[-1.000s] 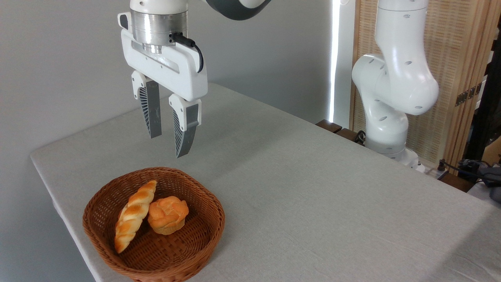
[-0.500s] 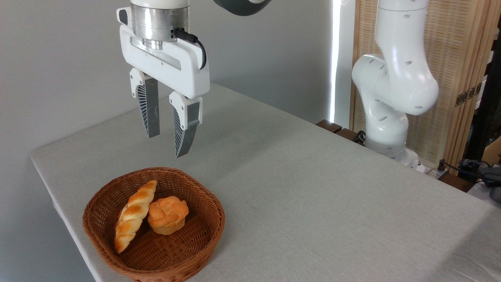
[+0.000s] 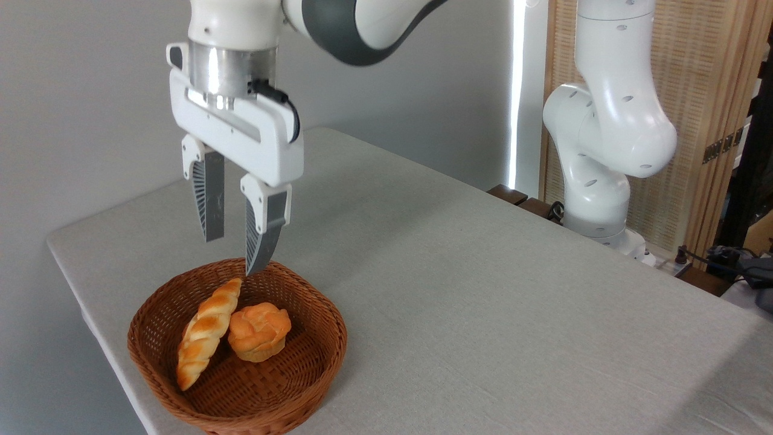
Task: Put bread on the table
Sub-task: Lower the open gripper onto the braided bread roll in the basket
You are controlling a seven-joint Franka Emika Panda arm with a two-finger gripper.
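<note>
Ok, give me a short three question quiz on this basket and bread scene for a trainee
1. True or false: the bread lies on the table.
2. What sits right of the bread in the basket? A) round bun B) cup C) apple
3. Is the gripper holding anything?

Key: 1 false, it lies in the basket. 2 A. 3 No, it hangs open and empty above the basket's far rim.

place: robot lab | cues: table-side franka arm [image 3: 610, 139], cables [image 3: 712, 260], cloth-covered table [image 3: 483, 302], bare wall
</note>
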